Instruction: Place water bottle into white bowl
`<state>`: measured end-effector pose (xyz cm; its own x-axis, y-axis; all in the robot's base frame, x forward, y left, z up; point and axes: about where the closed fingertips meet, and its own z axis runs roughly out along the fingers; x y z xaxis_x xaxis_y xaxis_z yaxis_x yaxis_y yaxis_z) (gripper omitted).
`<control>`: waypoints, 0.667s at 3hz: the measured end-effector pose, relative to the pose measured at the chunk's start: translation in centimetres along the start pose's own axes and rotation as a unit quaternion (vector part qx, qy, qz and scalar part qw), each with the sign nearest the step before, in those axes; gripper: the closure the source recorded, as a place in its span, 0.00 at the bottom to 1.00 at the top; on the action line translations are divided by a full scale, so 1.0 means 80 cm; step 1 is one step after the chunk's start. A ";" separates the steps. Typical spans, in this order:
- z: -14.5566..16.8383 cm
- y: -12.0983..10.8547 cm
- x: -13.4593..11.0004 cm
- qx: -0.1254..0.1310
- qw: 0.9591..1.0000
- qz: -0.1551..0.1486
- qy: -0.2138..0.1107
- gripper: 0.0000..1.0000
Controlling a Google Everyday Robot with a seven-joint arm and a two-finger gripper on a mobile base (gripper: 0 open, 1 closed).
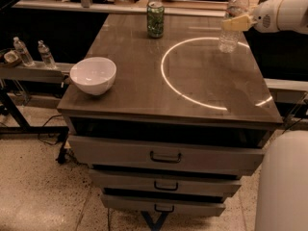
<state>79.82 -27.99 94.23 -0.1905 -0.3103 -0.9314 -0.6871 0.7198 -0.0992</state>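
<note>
1. One tall, clear, ribbed plastic water bottle with a white cap, upright at the far right of the desk, a grey-brown top over three drawers.
2. One claw, clenched around the bottle's middle; its white arm reaches in level from the right edge.
3. One round glossy white ceramic bowl, near left corner, well apart from the bottle.
4. One green drink can, far edge.
5. Two tiny white-capped bottles, left shelf.

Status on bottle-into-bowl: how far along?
Done: gripper closed around the water bottle at mid-height, far right of the table. In hand: the lift; the base looks at or barely off the table. Left: carry across to the empty white bowl, near left edge, and release.
</note>
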 end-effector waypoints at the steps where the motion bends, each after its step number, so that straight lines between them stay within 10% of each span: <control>1: 0.010 0.036 -0.028 -0.033 0.999 -0.007 -0.019 1.00; 2: 0.014 0.104 -0.068 -0.080 0.996 -0.011 -0.044 1.00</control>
<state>75.93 -19.66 98.10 -0.1165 -0.2636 -0.9576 -0.7943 0.6035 -0.0695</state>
